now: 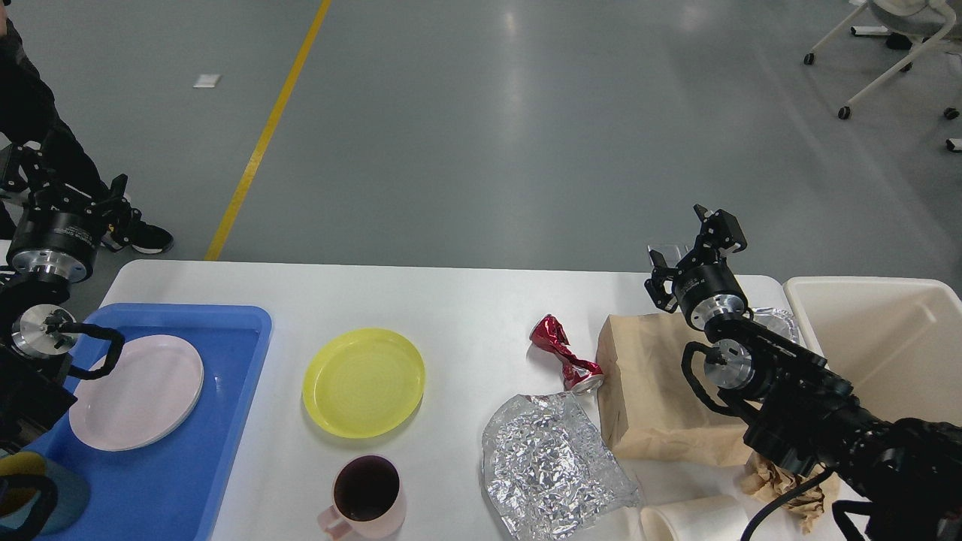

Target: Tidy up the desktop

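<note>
The white desktop [466, 300] carries a yellow plate [364, 382], a pink mug [367, 497], a crushed red can [564, 353], a crumpled foil sheet [547, 463], a brown paper bag [652, 391], a white paper cup [695, 518] and crumpled brown paper [785, 485]. My right gripper [688, 248] hovers over the table's far right edge, above the bag, with its fingers apart. A faint translucent piece [667, 250] shows between them, and I cannot tell whether it is gripped. My left gripper [74, 176] is open and empty, beyond the table's far left corner.
A blue tray [225, 421] at the left holds a pink plate [137, 391]. A cream bin [879, 338] stands at the right edge, with a foil tray [778, 321] beside it behind my right arm. A dark-clothed person [30, 113] stands at the far left. Chair legs [894, 68] sit at the back right.
</note>
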Available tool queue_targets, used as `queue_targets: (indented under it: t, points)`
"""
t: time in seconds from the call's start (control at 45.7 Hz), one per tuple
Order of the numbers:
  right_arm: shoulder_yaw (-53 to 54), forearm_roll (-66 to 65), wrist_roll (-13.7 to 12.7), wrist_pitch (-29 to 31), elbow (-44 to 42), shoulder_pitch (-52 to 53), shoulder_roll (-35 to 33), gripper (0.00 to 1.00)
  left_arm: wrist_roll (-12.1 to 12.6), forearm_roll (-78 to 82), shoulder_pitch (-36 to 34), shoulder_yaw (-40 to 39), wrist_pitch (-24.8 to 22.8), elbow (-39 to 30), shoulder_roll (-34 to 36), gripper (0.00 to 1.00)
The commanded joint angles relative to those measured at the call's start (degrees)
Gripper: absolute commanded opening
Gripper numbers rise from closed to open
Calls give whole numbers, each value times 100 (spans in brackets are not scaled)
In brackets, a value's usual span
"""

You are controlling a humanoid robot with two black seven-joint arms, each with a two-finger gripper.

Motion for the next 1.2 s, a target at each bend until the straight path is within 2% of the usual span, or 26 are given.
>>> queue_targets:
  t: [0.0, 0.569, 0.722, 0.853, 0.918, 1.05, 1.181]
  points:
    - [0, 0, -2, 6, 0, 0, 0, 100, 0, 0, 3, 3, -5, -7, 7, 96]
    - [0, 0, -2, 6, 0, 0, 0, 100, 105, 140, 91, 108, -84, -15, 16, 96]
    - [0, 0, -2, 6, 0, 0, 0, 100, 184, 158, 3, 1056, -312, -77, 60, 96]
    - [0, 0, -2, 6, 0, 0, 0, 100, 193, 167, -164, 1795, -1129, -68, 86, 96]
    - [0, 0, -2, 6, 0, 0, 0, 100, 202, 184, -304, 2067, -1358, -33, 104, 96]
    - [0, 0, -2, 6, 0, 0, 0, 100, 211, 202, -419, 2892, -1350, 2, 419, 96]
    - [0, 0, -2, 6, 0, 0, 0, 100, 211, 220, -673, 4281, -1367, 2, 675, 96]
